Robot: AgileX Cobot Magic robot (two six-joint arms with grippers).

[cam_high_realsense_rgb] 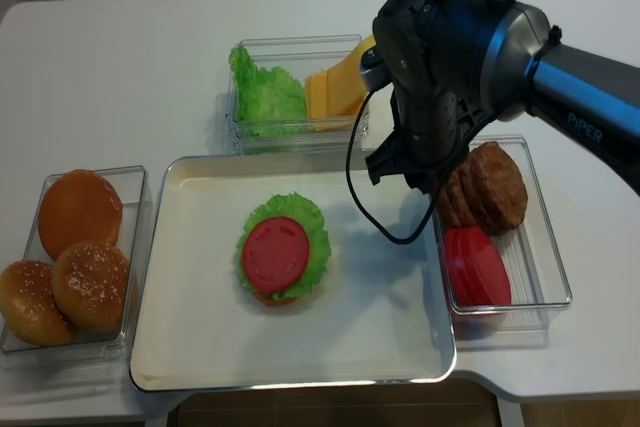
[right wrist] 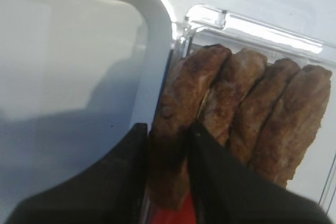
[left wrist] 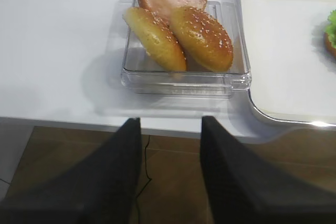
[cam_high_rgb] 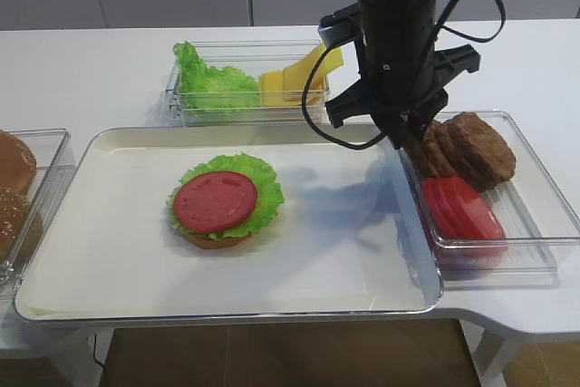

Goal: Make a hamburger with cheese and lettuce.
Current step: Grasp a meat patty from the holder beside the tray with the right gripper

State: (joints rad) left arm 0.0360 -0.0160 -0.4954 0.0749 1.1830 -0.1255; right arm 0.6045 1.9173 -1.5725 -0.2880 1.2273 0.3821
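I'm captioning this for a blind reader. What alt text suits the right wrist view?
The right gripper has its black fingers either side of the nearest upright brown patty in a row of four in a clear bin. The white tray lies to the left.

Smooth glossy white plastic on the tray (cam_high_rgb: 109, 224), edge catching highlights. Clear shiny plastic for the bins: patty bin (right wrist: 262, 27) at 3 o'clock, bun bin (left wrist: 184, 80) at 9 o'clock. Rough, grainy matt brown on the patties (right wrist: 252, 108). Satin red on the tomato slice (cam_high_rgb: 215, 200), frilly waxy green on the lettuce (cam_high_rgb: 258, 183). Matt black on the right gripper fingers (right wrist: 220, 182). Glossy golden, seeded buns (left wrist: 202, 38). Smooth yellow cheese (cam_high_realsense_rgb: 335, 87) at 12 o'clock. Matt white tabletop (left wrist: 52, 51).
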